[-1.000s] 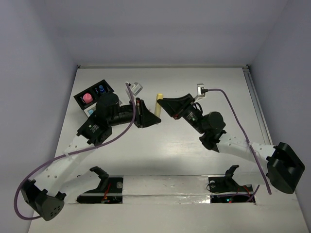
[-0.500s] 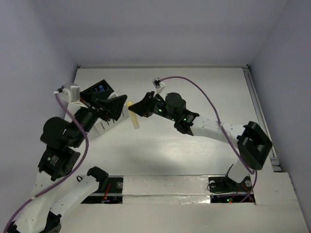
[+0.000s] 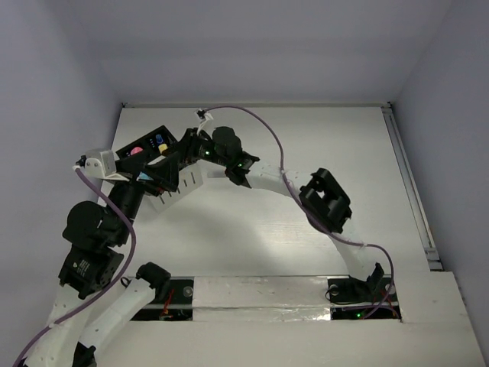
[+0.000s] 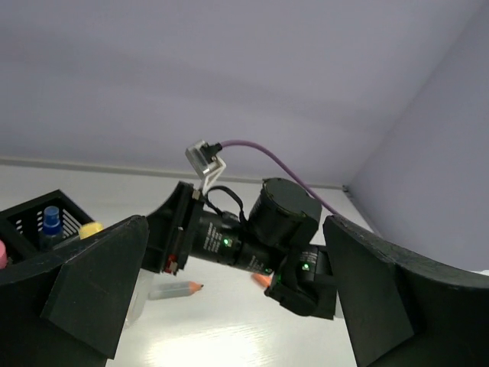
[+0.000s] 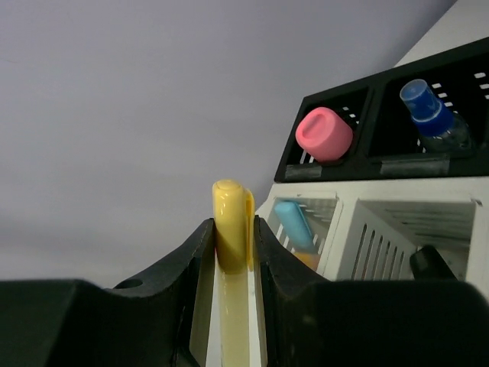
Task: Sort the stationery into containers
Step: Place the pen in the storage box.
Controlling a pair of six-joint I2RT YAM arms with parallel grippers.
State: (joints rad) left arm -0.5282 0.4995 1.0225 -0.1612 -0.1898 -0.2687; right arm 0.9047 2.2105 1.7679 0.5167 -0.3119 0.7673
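Arm, left side: my left arm (image 3: 95, 229) rises from the near left corner of the table (image 3: 306, 153) and bends toward the far left.
Left jaws: spread wide with nothing between them. Their two fingers (image 4: 92, 283) frame my other wrist in the left wrist view. From above they hang over the near side of the organizer.
Organizer (image 3: 189, 180): it stands on the far left of the table, with two black compartments on the far side and two white slotted ones nearer.
Black compartments: a pink-capped marker (image 5: 325, 134) stands in one and a blue-capped bottle (image 5: 428, 115) in the other.
White compartments: a light blue marker (image 5: 294, 222) leans in one with something orange (image 5: 309, 260) under it. A black item (image 5: 430, 262) shows in the other.
Right jaws: clamped on a yellow marker (image 5: 231, 206), which stands upright between the fingers (image 5: 153, 283) just beside the organizer. I cannot tell whether it is over a compartment.
Loose on the table: a grey stick (image 4: 174, 290) with an orange point lies flat below my right wrist. Another orange tip (image 4: 260, 280) peeks out beside it.
Arm, right side: my right arm (image 3: 325, 200) stretches from the near right base across the table to the organizer.
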